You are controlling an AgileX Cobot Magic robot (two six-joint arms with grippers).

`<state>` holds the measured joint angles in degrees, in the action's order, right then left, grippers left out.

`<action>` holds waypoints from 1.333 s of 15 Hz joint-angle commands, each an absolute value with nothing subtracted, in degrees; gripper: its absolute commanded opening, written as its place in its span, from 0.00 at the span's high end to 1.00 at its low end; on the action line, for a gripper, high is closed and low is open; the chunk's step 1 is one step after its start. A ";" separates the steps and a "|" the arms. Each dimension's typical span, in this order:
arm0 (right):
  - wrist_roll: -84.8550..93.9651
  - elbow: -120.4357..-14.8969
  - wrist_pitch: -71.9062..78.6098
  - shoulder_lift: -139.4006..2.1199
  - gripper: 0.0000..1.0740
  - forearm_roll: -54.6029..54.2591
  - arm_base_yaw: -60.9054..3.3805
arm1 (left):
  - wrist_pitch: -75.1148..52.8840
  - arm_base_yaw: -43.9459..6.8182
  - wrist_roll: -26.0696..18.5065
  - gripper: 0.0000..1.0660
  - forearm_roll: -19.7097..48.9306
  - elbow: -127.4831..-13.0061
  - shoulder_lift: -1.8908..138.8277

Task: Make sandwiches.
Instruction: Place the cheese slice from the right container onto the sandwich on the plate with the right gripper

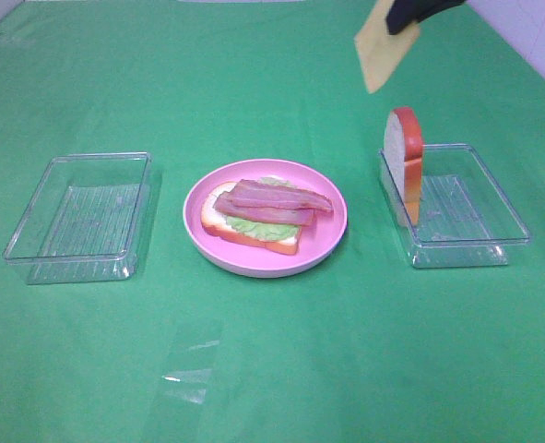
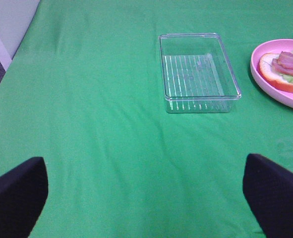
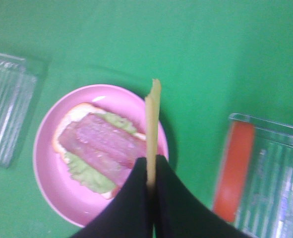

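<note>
My right gripper (image 3: 150,184) is clamped on the cheese (image 1: 384,53), pinching it edge-on between both fingers (image 3: 131,198). It's held high in the air, far side of the table, above and behind the right tray (image 1: 493,208). From the right wrist view the cheese (image 3: 152,129) hangs over the plate's (image 3: 49,183) edge nearest the right tray.

My left gripper (image 2: 146,193) has its jaws wide apart, nothing between them, over bare green cloth (image 2: 96,139). Left tray (image 2: 198,72) lies ahead of it, holding nothing I can see.

Plate (image 1: 323,245) sits mid-table between the two trays, apart from both. On it: a bread slice (image 1: 219,221) lying flat, lettuce (image 1: 254,224) on the bread, bacon (image 1: 277,201) strips on top of the lettuce.

Second bread slice (image 1: 404,161) stands upright on its edge in the right tray, at the wall nearest the plate, white face toward the plate, orange crust showing.

A clear scrap of film (image 1: 191,369) lies on the cloth near the front edge.
</note>
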<state>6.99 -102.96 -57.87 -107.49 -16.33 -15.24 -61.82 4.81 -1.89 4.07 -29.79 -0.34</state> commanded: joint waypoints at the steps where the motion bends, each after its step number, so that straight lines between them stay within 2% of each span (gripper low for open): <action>1: 7.73 -103.08 -54.77 -107.95 1.00 -16.73 -22.40 | -61.54 5.04 -1.66 0.06 4.13 -29.68 -1.20; 2: 7.73 -103.08 -53.51 -109.55 1.00 -16.73 -26.18 | -61.54 5.04 -1.66 0.06 4.13 -29.68 -1.20; 5: 7.73 -103.08 -52.31 -114.19 1.00 -17.99 -29.62 | -61.54 5.04 -1.66 0.06 4.13 -29.68 -1.20; 14: 9.17 -103.08 -49.16 -128.97 1.00 -21.08 -30.08 | -61.54 5.04 -1.66 0.06 4.13 -29.68 -1.20; 16: 9.45 -103.08 -47.56 -130.23 1.00 -15.30 -30.08 | -61.54 5.04 -1.66 0.06 4.13 -29.68 -1.20; 20: 7.39 -103.08 -47.78 -130.23 0.99 -14.50 -30.08 | -61.54 5.04 -1.66 0.06 4.13 -29.68 -1.20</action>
